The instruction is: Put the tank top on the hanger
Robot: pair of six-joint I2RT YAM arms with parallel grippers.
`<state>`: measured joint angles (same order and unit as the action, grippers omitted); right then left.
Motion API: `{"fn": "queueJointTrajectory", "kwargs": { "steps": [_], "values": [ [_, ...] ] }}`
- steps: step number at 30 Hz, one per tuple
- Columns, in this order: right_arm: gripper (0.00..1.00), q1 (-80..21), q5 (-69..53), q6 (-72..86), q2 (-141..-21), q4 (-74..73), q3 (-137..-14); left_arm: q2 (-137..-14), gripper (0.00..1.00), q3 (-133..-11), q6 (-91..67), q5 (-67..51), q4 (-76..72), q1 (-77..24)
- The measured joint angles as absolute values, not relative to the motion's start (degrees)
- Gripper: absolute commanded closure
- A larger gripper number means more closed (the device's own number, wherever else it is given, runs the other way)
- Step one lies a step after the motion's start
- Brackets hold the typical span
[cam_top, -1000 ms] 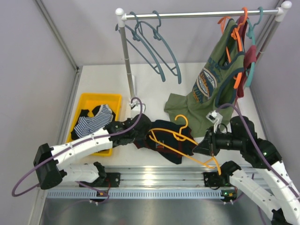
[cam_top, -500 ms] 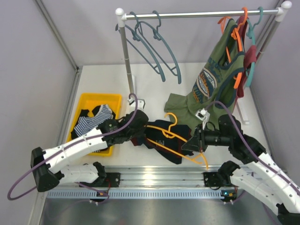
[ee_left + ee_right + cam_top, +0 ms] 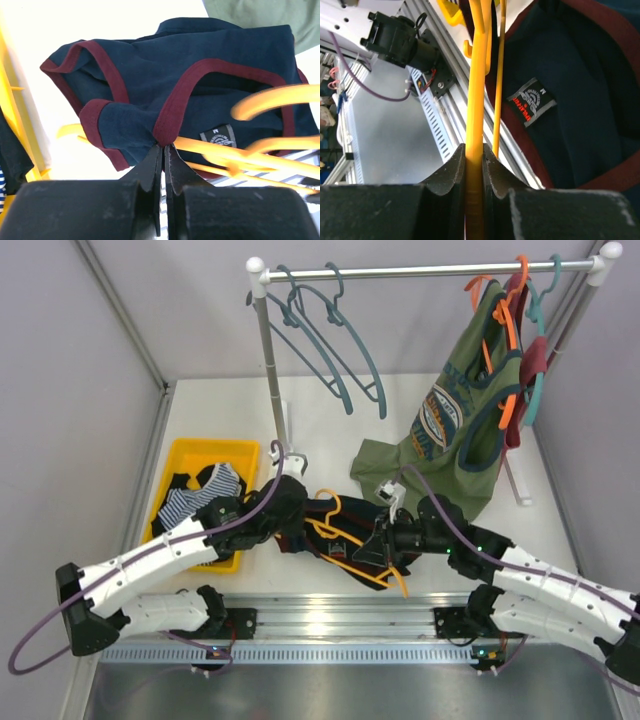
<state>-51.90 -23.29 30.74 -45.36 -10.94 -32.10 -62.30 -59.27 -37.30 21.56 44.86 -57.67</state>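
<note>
Hanger (image 3: pixel 476 100) farther left, over tank top (image 3: pixel 210 85)

a small dark neck label (image 3: pixel 531 102) inside the tank top (image 3: pixel 580 65) carries white and red print too fine to read, apart from a corner size letter that looks like "m". far right, the oval graphic (image 3: pixel 437 418) on the olive-green top (image 3: pixel 400 455) is lettered but illegible.
</note>
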Motion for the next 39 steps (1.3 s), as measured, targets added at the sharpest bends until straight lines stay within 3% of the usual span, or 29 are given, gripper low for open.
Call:
{"fn": "queueJointTrajectory", "kwargs": {
  "steps": [3, 10, 14, 25, 39],
  "values": [
    [1.0, -53.74, -21.02, 30.65, -48.07, -6.37, -31.64, -61.65, 1.0, -59.24, -36.91, 20.8, 44.66, -57.67],
    [1.0, -55.31, -17.56, 29.78, -51.72, 0.69, -31.35, -60.4, 0.69, -58.46, -35.73, 20.58, 43.44, -57.67],
    [1.0, -55.4, -17.15, 29.61, -51.99, 4.36, -29.61, -58.67, 0.6, -57.65, -35.66, 20.58, 42.87, -57.67],
    [1.0, -55.46, -17.02, 29.63, -53.41, 7.81, -27.81, -48.95, 0.55, -53.71, -34.04, 18.83, 34.83, -57.67],
    [1.0, -55.88, -16.05, 29.63, -54.04, 8.19, -27.81, -55.4, 0.54, -46.11, -28.47, 16.71, 18.7, -57.67]
  ]
}}
